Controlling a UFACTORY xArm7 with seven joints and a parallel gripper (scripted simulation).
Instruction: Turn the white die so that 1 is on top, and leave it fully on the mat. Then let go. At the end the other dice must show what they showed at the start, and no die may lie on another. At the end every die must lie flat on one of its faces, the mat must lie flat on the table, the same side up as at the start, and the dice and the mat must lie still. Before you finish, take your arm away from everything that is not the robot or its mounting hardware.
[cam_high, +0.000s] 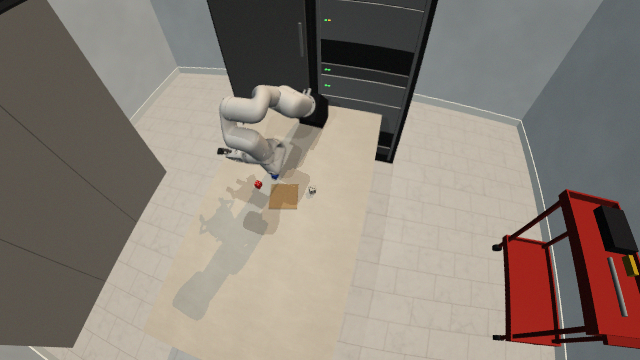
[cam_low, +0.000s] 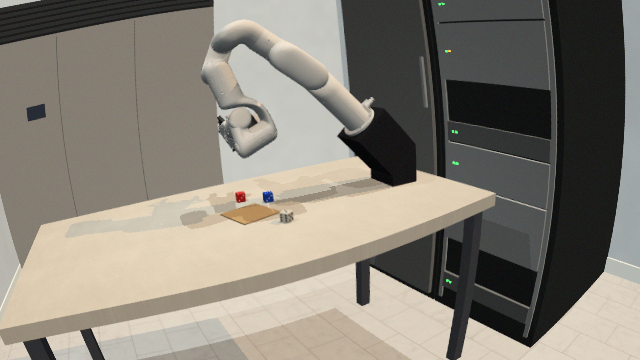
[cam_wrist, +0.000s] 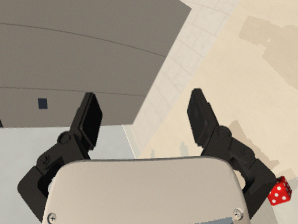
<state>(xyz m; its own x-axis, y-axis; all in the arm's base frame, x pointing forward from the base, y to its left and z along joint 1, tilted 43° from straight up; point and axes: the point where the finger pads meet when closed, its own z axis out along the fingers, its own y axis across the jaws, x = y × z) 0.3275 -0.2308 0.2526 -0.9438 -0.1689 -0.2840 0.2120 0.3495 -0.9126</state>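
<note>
The white die (cam_high: 312, 190) (cam_low: 286, 216) rests on the table beside the mat, off it, near its right corner in the exterior view. Its top number is too small to read surely. The flat orange-brown mat (cam_high: 290, 201) (cam_low: 249, 215) bears no die. The red die (cam_high: 258, 184) (cam_low: 240, 196) (cam_wrist: 280, 191) and the blue die (cam_low: 268, 196) stand on the table behind the mat; the arm partly covers the blue one in the top view. My gripper (cam_wrist: 143, 101) is wide open and empty, held sideways high above the table, away from the white die. The wrist view does not show the white die.
The pale table (cam_high: 310, 270) (cam_low: 150, 260) carries the arm's black base (cam_low: 392, 150) at its far end. A dark rack (cam_high: 370, 55) (cam_low: 495, 110) stands behind the base. A tall grey-brown cabinet (cam_high: 60, 175) (cam_low: 100, 110) (cam_wrist: 75, 60) stands beyond the table's far side.
</note>
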